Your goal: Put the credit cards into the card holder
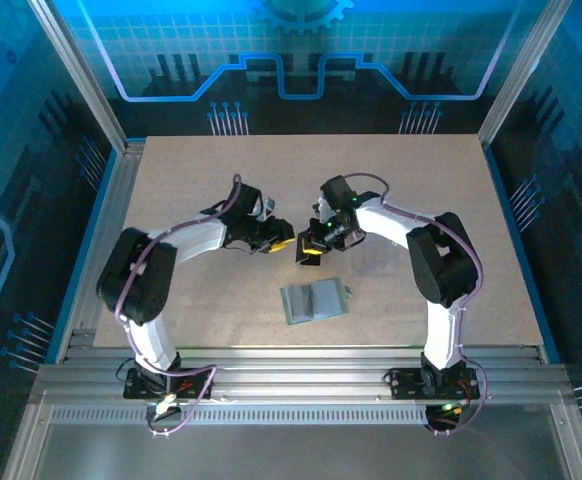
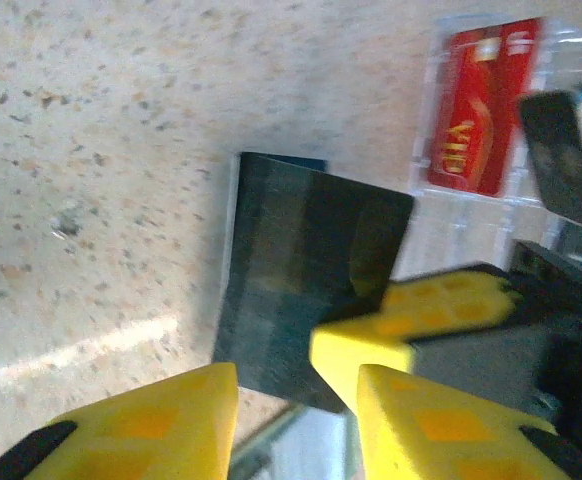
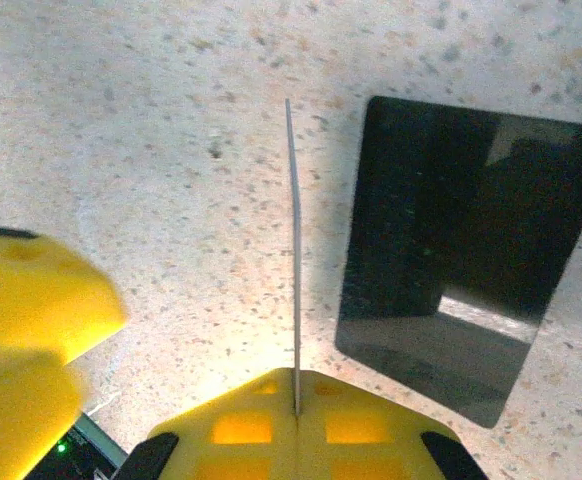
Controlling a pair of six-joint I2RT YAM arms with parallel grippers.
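My right gripper [image 3: 296, 385] is shut on a thin card [image 3: 293, 250], seen edge-on and standing up from its fingertips. In the left wrist view this is the black credit card [image 2: 301, 270], face-on, with a yellow right fingertip [image 2: 411, 320] on its lower right corner. My left gripper [image 2: 293, 385] is open just in front of the card's lower edge, with nothing between its fingers. The red credit card [image 2: 481, 105] lies inside a clear pouch. Both grippers [image 1: 279, 240] [image 1: 316, 240] meet mid-table. The grey-green card holder [image 1: 314, 300] lies flat just nearer than them.
A dark card-shaped rectangle [image 3: 471, 260] lies on the table right of the held card; I cannot tell whether it is a shadow or another card. The clear pouch [image 2: 441, 200] sits to the right of the black card. Metal rails [image 1: 291, 375] border the near edge of the table.
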